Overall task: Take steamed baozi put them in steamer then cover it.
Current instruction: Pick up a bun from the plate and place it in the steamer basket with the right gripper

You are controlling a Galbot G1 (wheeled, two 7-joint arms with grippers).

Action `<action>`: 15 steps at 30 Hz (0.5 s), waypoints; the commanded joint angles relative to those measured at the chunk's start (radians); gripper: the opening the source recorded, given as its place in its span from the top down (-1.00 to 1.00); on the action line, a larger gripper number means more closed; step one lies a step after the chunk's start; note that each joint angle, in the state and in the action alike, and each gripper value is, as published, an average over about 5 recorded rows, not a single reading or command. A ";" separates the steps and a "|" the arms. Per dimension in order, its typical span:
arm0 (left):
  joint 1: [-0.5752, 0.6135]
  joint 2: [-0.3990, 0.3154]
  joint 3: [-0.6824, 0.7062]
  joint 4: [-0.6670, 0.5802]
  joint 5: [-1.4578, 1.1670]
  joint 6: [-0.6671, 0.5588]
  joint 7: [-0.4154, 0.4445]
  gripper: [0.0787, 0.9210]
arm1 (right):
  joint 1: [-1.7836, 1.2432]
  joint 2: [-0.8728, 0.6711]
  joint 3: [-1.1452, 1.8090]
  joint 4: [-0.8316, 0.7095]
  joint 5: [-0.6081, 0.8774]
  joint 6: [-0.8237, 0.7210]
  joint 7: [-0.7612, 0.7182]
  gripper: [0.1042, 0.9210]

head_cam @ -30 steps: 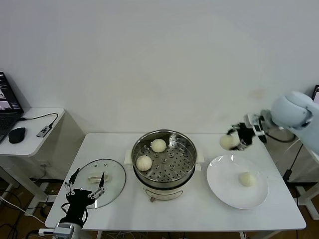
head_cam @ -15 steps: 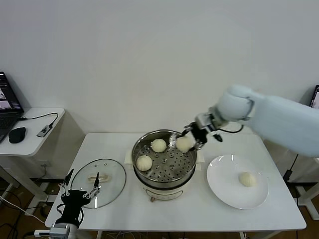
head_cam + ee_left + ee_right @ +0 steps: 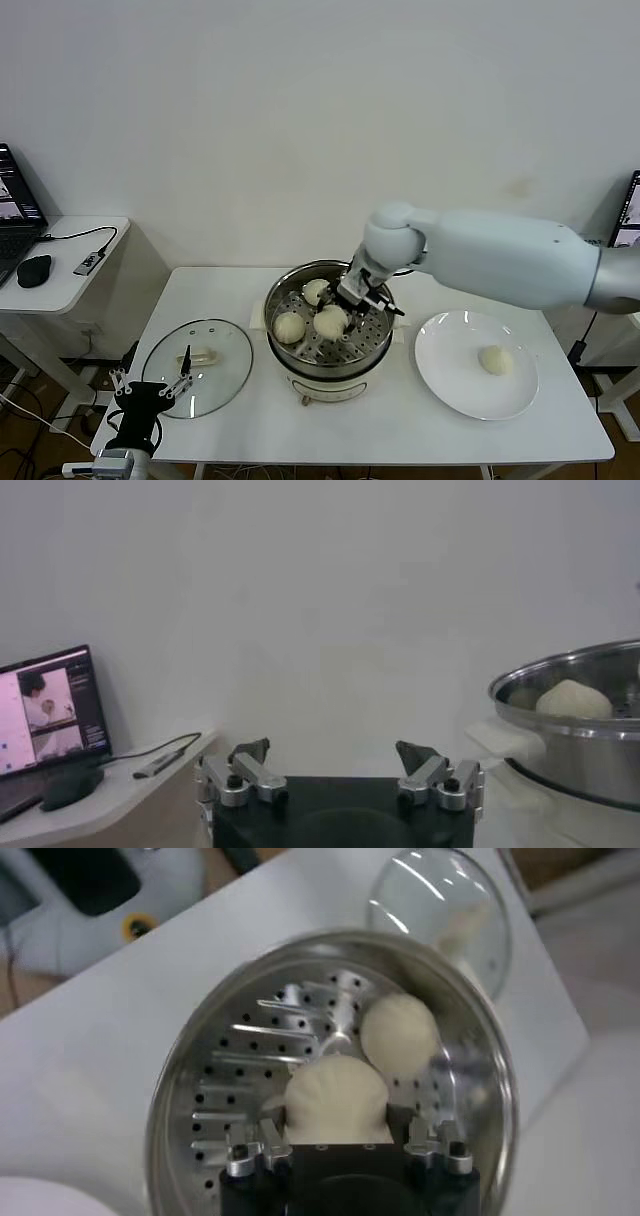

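Note:
The steel steamer (image 3: 372, 349) stands mid-table with two baozi (image 3: 316, 291) (image 3: 289, 326) on its perforated tray. My right gripper (image 3: 338, 314) reaches into the pot, shut on a third baozi (image 3: 331, 321) low over the tray. In the right wrist view this baozi (image 3: 337, 1098) sits between the fingers (image 3: 275, 1131), beside another baozi (image 3: 400, 1033). A fourth baozi (image 3: 495, 359) lies on the white plate (image 3: 450, 375). The glass cover (image 3: 215, 375) lies flat left of the steamer. My left gripper (image 3: 148, 385) hovers open by the cover's near edge.
A side table (image 3: 70, 285) at far left holds a laptop, a mouse (image 3: 34, 270) and cables. The left wrist view shows the steamer's rim (image 3: 560, 675) with a baozi (image 3: 568, 698) inside, and a screen (image 3: 50, 705).
My right gripper has carried the baozi from above the plate leftward and down into the steamer. My left gripper has drifted slightly toward the table's near left corner.

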 commanded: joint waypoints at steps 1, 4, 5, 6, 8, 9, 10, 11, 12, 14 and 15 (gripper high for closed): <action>0.000 -0.001 -0.004 0.000 -0.001 -0.003 -0.001 -0.77 | -0.001 0.061 -0.050 -0.021 -0.113 0.177 -0.011 -0.28; 0.006 -0.001 -0.006 0.002 -0.001 -0.007 0.000 -0.77 | 0.007 0.051 -0.060 -0.007 -0.110 0.202 -0.024 -0.28; 0.008 -0.001 -0.006 0.002 -0.001 -0.008 0.000 -0.77 | 0.010 0.049 -0.063 -0.003 -0.108 0.208 -0.026 -0.28; 0.009 -0.001 -0.006 0.002 -0.001 -0.009 -0.001 -0.77 | 0.011 0.047 -0.065 -0.002 -0.107 0.213 -0.026 -0.28; 0.009 -0.003 -0.006 0.003 -0.001 -0.010 -0.001 -0.77 | 0.009 0.047 -0.066 -0.003 -0.103 0.219 -0.023 -0.28; 0.009 -0.004 -0.005 0.004 -0.001 -0.011 -0.002 -0.77 | 0.006 0.047 -0.066 -0.003 -0.102 0.221 -0.021 -0.29; 0.009 -0.004 -0.004 0.005 0.000 -0.012 -0.002 -0.77 | 0.004 0.048 -0.065 -0.003 -0.101 0.222 -0.019 -0.29; 0.008 -0.005 -0.003 0.007 0.000 -0.012 -0.002 -0.77 | 0.001 0.049 -0.064 -0.002 -0.100 0.223 -0.017 -0.29; 0.008 -0.005 -0.003 0.008 0.000 -0.012 -0.002 -0.77 | -0.001 0.050 -0.064 -0.002 -0.097 0.224 -0.014 -0.30; 0.007 -0.004 -0.002 0.010 0.000 -0.013 -0.002 -0.77 | -0.002 0.048 -0.063 0.000 -0.093 0.226 -0.008 -0.30; 0.007 -0.004 -0.003 0.009 0.000 -0.012 -0.002 -0.77 | -0.001 0.046 -0.061 0.000 -0.090 0.226 -0.005 -0.31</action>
